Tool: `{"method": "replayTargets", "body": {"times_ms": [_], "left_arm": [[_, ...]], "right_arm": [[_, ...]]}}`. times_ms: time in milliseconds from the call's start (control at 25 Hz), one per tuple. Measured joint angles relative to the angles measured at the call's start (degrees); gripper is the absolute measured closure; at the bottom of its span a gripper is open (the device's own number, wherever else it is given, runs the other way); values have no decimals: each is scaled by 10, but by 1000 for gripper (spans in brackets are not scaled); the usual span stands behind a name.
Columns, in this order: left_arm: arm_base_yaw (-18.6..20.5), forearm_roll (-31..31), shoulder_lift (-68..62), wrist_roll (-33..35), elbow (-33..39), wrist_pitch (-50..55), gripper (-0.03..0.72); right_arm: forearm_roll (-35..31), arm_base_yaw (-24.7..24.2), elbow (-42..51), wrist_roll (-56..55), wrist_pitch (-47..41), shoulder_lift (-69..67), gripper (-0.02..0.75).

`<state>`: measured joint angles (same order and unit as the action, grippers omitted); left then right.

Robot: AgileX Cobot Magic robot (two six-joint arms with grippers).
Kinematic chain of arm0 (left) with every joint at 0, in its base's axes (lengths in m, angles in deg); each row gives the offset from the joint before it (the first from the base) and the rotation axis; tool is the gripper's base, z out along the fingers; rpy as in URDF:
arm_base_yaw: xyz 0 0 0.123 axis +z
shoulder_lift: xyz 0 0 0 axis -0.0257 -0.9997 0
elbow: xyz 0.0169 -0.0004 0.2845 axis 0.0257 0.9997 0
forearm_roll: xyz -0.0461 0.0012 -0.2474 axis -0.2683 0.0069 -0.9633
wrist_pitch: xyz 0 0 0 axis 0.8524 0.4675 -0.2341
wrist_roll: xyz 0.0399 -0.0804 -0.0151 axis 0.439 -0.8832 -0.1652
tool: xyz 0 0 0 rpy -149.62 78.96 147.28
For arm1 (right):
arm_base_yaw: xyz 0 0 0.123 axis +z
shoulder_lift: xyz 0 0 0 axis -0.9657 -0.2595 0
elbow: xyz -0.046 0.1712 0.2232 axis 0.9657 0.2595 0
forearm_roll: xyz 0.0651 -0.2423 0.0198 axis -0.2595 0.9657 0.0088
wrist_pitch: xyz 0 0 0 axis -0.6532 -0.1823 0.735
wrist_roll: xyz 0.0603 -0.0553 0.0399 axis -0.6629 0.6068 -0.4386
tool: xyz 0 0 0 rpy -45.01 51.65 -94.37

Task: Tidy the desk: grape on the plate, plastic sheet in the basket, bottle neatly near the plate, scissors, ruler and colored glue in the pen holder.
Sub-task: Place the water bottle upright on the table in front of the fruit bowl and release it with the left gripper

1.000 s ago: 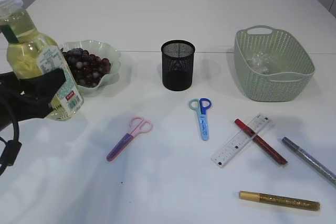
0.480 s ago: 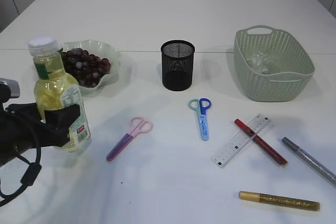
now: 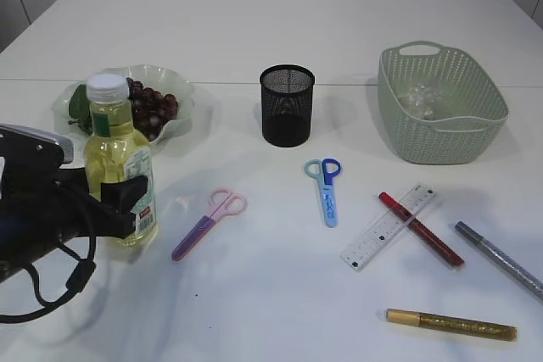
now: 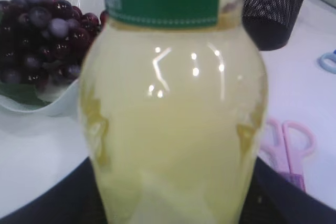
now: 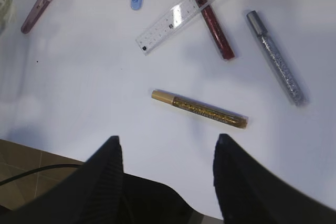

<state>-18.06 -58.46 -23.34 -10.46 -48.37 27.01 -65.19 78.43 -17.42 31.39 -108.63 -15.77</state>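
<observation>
I take the pen holder (image 3: 287, 105) as my landmark on the desk (image 3: 271, 14). To its left sits the plate (image 3: 174, 91) with grapes (image 3: 149, 108); to its right, well apart, the basket (image 3: 441, 103) with the plastic sheet (image 3: 422, 95) inside. In front of the holder lie blue scissors (image 3: 325, 188), and front-left pink scissors (image 3: 208, 223). Front-right, a ruler (image 3: 389, 226) crosses a red glue (image 3: 420, 228), with a silver glue (image 3: 501, 258) and gold glue (image 3: 451, 324) farther out. My left end effector (image 3: 114, 197) is clamped around the bottle (image 3: 120, 163), which stands upright just before the plate, touching or nearly touching the desk. My right end effector (image 5: 167, 153) hangs spread wide and empty near the gold glue.
</observation>
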Motion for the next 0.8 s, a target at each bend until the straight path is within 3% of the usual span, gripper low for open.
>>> {"method": "replayTargets", "body": {"times_ms": [360,800], "left_arm": [[-1,-55,-64,6,-46,-55,255],[-1,-54,-65,13,-51,-56,146]], "right_arm": [[0,0,0,0,2,0,299],[0,0,0,1,6,0,299]]}}
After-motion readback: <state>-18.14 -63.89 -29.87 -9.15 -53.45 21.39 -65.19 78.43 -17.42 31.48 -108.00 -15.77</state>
